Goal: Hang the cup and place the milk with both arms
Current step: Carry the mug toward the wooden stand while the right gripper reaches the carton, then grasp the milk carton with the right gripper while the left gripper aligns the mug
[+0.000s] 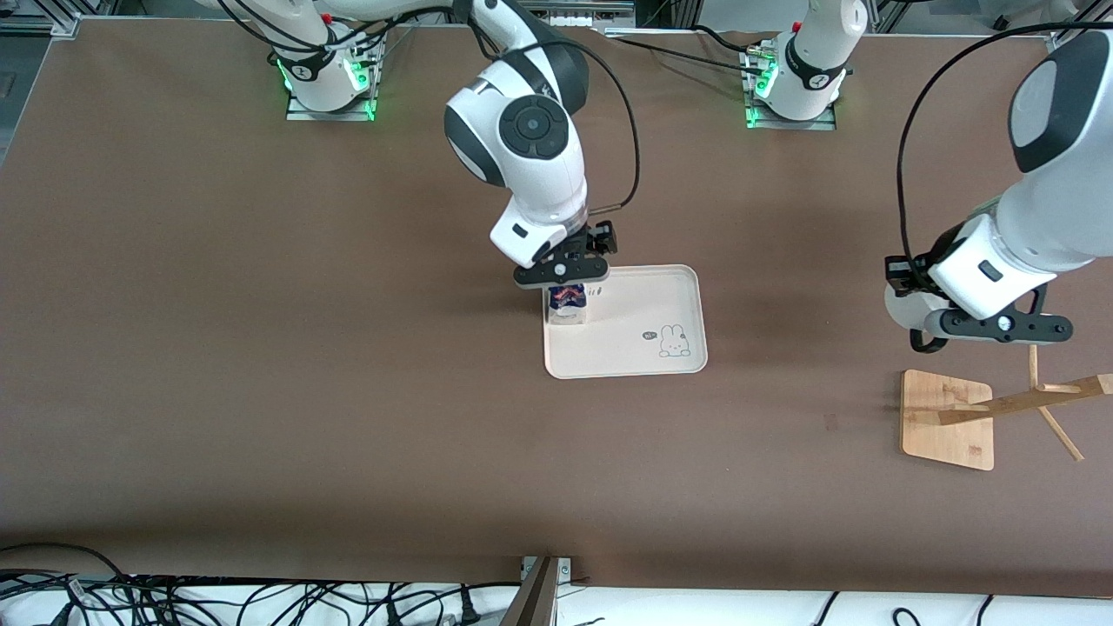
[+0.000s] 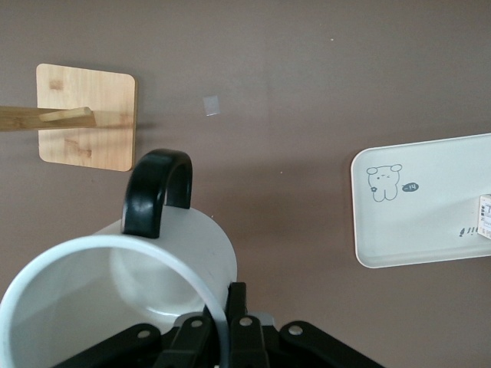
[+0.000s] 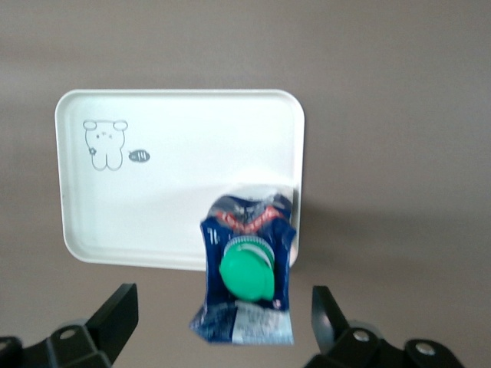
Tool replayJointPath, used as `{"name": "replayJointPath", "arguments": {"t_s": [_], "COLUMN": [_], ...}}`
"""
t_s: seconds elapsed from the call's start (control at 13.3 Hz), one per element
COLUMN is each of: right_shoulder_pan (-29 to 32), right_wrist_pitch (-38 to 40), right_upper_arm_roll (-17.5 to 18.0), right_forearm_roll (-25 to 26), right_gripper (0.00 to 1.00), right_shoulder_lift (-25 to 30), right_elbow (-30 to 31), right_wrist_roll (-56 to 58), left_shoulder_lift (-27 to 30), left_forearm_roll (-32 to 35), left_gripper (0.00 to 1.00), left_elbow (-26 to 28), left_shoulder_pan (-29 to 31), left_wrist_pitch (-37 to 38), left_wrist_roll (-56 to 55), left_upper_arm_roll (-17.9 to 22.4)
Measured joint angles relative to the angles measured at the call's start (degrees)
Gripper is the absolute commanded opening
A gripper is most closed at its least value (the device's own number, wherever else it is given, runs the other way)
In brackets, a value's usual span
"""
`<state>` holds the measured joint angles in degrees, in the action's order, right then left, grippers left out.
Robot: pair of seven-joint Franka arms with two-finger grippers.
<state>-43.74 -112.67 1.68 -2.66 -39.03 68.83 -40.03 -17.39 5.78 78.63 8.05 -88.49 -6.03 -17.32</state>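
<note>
The milk [image 1: 567,306] [image 3: 247,268], a dark blue carton with a green cap, stands upright in a corner of the white tray [image 1: 643,322] [image 3: 176,169], toward the right arm's end. My right gripper [image 1: 565,287] [image 3: 222,316] hangs just above it, open, with a finger [image 3: 115,314] well clear on each side. The cup [image 1: 904,304] [image 2: 115,299] is white with a black handle [image 2: 157,192]. My left gripper [image 1: 935,323] [image 2: 222,330] is shut on its rim and holds it in the air beside the wooden rack [image 1: 1026,402]. The cup's mouth faces the left wrist camera.
The rack's square bamboo base [image 1: 948,417] [image 2: 84,126] sits toward the left arm's end of the brown table, and its pole and pegs lean toward that end. A rabbit drawing [image 1: 671,341] marks the tray. Cables lie along the table's near edge.
</note>
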Motion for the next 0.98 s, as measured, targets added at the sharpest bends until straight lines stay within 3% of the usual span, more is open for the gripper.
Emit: {"name": "replayJointPath", "arguments": {"t_s": [0.3,0.6,0.98], "right_shoulder_pan": [-0.7,-1.2,-1.2], "right_wrist_pitch": [-0.4,-0.4,-0.3], "right_upper_arm_roll": [0.0,-0.1,-0.4], "right_forearm_roll": [3.2,3.5,3.6], "right_gripper": [1.00,0.69,0.53], "right_shoulder_lift": [-2.5,-3.2,-3.3], "right_elbow": [-1.0,-1.0,-0.2], "right_wrist_roll": [0.0,0.0,0.0], "left_shoulder_lift": [0.0,-0.2,-2.4], "left_forearm_roll": [-0.1,-0.1,-0.1], "left_gripper": [0.00,0.00,0.00], "left_elbow": [0.0,0.0,-0.1], "left_shoulder_pan": [0.6,2.8,7.4], "left_wrist_pitch": [0.8,0.9,-1.5], "left_wrist_roll": [1.0,4.2,11.4], "left_upper_arm_roll": [-0.1,0.0,0.3]}}
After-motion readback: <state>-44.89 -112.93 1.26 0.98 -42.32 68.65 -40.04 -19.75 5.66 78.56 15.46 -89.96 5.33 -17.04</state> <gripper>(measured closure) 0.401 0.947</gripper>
